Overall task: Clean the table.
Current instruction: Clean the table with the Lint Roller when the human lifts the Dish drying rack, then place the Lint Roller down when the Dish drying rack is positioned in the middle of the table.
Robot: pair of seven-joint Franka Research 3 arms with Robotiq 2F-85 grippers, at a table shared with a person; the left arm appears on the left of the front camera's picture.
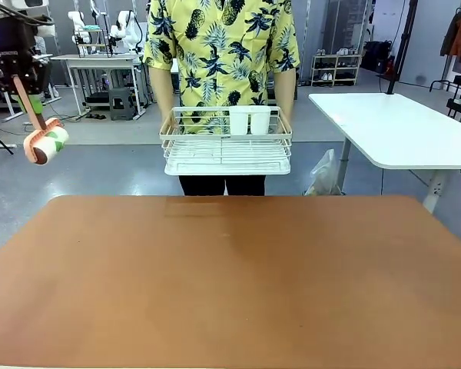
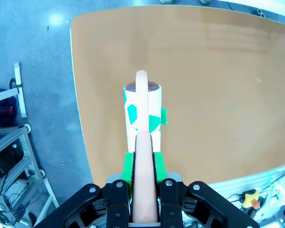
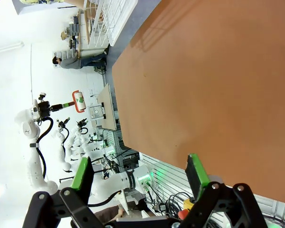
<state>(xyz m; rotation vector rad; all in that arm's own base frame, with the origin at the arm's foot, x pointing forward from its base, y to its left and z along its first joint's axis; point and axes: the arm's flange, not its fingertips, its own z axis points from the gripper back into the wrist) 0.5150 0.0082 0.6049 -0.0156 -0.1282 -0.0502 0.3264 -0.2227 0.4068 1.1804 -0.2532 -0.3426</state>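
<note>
- The table [image 1: 230, 284] fills the near half of the front view; its terracotta top is bare; no crumb or stain is clear enough to name.
- The roller [image 2: 142, 107], white with green patches on a pink handle, hangs off the table's left side in the front view, well above the top; from the left wrist it sits over the table's edge, touching nothing.
- The left gripper [image 2: 143, 164] has its jaws clamped on the roller's handle, a green pad on either side.
- The step in hand looks like bringing the roller down for a first pass; to do it well, lower until the drum lies flat along its whole length; press lightly; roll in straight, overlapping strips from one edge across; a tilted drum would clean only a thin line.
- The right gripper [image 3: 138, 172] hovers above the table, jaws wide apart, holding nothing; it should keep out of the strips.
- Beyond the far edge a person [image 1: 223, 46] holds a wire rack [image 1: 186, 131] with two cups [image 1: 250, 121], clear of the top.
</note>
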